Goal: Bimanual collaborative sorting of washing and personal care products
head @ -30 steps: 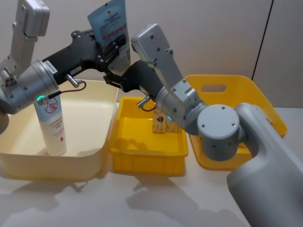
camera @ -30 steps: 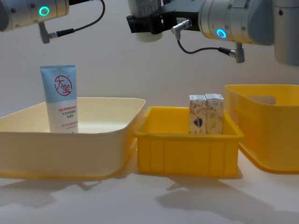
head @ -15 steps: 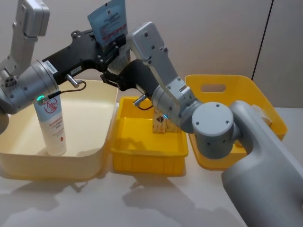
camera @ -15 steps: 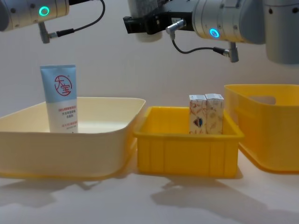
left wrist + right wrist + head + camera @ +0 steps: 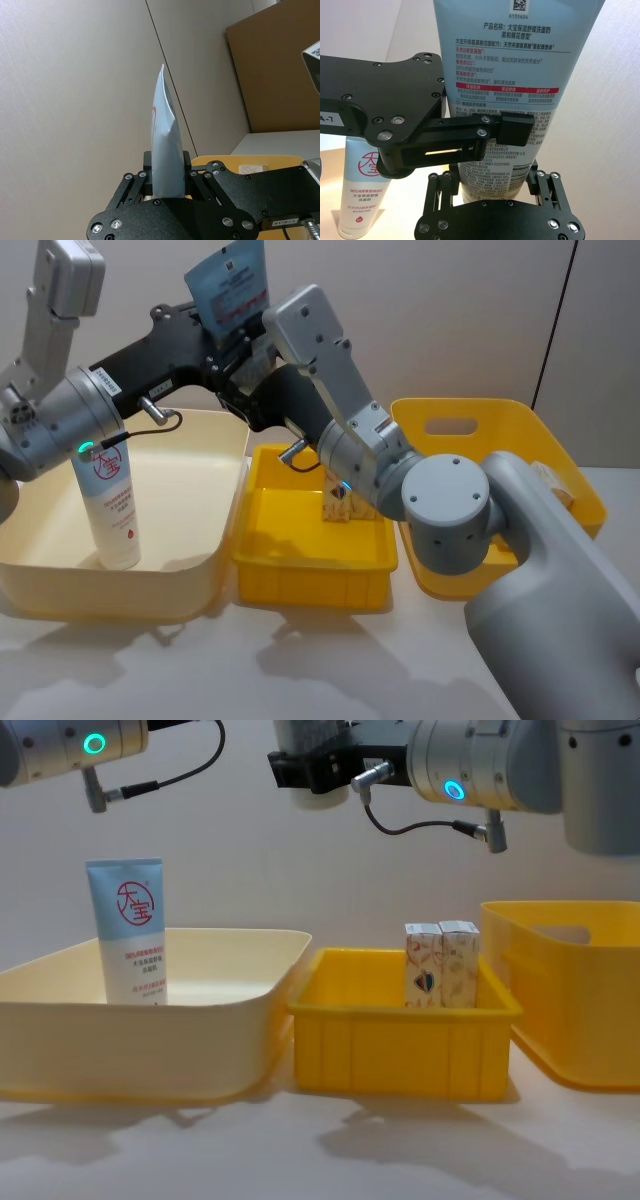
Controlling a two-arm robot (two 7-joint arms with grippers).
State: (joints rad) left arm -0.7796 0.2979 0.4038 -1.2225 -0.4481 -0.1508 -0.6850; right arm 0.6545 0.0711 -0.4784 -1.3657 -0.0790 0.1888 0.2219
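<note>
Two small cartons (image 5: 338,502) stand in the yellow tray (image 5: 300,560). Up high, the left gripper (image 5: 237,340) pinches the blue tube (image 5: 232,290). The right gripper (image 5: 492,187) has moved closer, fingers wide around its bottom, ready to take it.

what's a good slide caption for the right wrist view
Mid-air handover: left tool clamps the light-blue tube as the right tool closes in below; a matching tube stands behind.

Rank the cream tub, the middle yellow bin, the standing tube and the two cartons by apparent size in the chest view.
1. cream tub
2. middle yellow bin
3. standing tube
4. two cartons, side by side; each looks about equal, so unranked between them.
</note>
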